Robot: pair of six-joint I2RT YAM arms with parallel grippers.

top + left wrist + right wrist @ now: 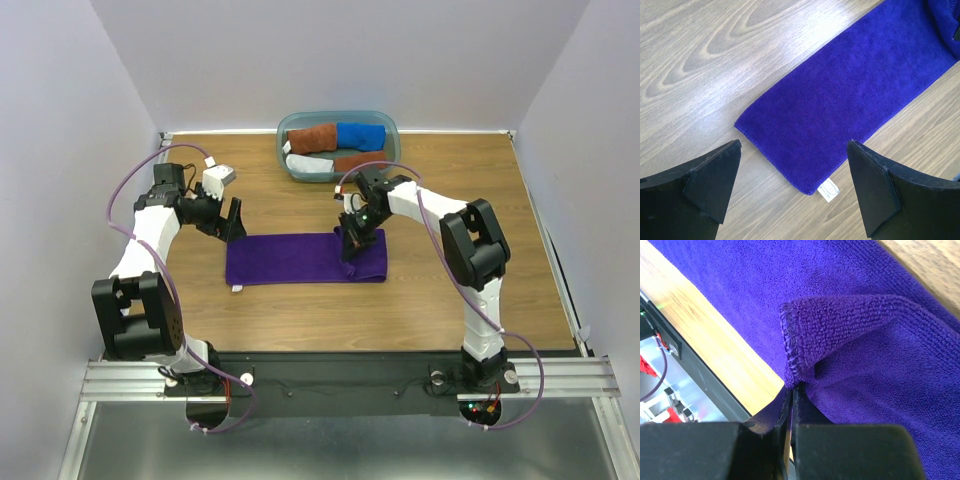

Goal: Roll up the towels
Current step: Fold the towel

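Your fuzzy purple towel (290, 258) lies on the wood-grain table (440, 300), its white corner tag (828, 189) too small to read, your right gripper (355, 243) pinching its folded, stitched right end, your left gripper (232, 222) spread wide over its left end.
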